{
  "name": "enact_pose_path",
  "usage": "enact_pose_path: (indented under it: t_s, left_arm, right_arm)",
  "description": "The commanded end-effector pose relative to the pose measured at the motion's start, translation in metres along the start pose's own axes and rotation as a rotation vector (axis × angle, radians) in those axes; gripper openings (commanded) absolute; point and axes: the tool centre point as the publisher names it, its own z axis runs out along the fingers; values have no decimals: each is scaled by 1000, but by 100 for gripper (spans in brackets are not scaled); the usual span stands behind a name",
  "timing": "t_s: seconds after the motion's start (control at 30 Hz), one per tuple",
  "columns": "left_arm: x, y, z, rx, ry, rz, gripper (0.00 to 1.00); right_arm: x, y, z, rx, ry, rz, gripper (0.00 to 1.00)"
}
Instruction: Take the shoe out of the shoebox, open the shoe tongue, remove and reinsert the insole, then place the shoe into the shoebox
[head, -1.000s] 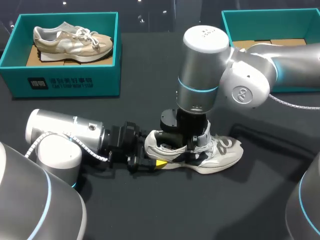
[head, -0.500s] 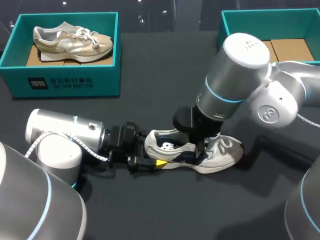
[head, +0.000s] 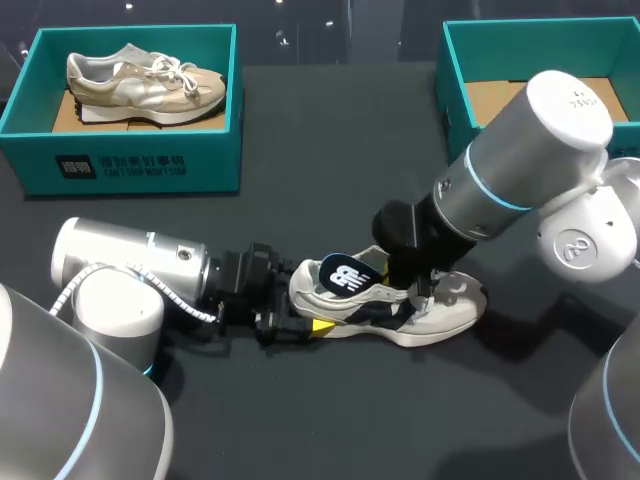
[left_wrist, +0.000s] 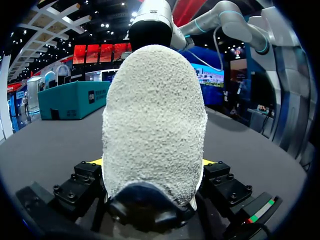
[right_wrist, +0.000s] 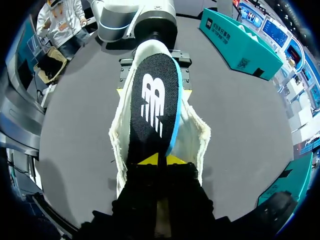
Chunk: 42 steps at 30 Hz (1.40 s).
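A white and grey shoe (head: 440, 310) lies on its sole on the dark table, toe to the right. My left gripper (head: 305, 322) is shut on its heel, one finger on each side. In the left wrist view the fuzzy heel (left_wrist: 152, 125) fills the space between the fingers. A black insole (head: 345, 275) with a blue edge and a white logo sticks up out of the shoe's opening. My right gripper (head: 408, 292) is over the laces. In the right wrist view the right gripper (right_wrist: 159, 160) is shut on the near end of the insole (right_wrist: 152, 100), above the shoe (right_wrist: 200, 140).
A teal shoebox (head: 130, 160) at the back left holds a beige shoe (head: 145, 80). A second teal shoebox (head: 455, 90), lined with cardboard, stands at the back right, close behind my right arm. Bare table lies in front of the shoe.
My right arm has swung to the right and drawn back, and the insole has come up out of the shoe. The left arm and the shoe have stayed in place.
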Motion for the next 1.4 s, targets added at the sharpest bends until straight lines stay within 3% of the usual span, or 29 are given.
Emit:
enact_pose_path:
  t_s: [0.03, 0.37, 0.77, 0.97, 1.17, 1.4]
  left_arm:
    - [0, 3, -1, -2, -1, 1, 0]
    - [0, 3, -1, -2, -1, 1, 0]
    - [0, 3, -1, -2, -1, 1, 0]
    - [0, 3, -1, -2, -1, 1, 0]
    - [0, 3, -1, -2, -1, 1, 0]
    - [0, 3, -1, -2, -1, 1, 0]
  right_arm:
    - [1, 0, -12, -65, -14, -28, 0]
    - [-2, 37, -31, -25, -13, -151, 0]
    - [4, 69, -32, 12, 38, -228, 0]
    - [6, 78, -29, 19, 65, -228, 0]
    - [9, 90, -28, 82, 116, -200, 0]
    - [12, 93, -24, 77, 147, -157, 0]
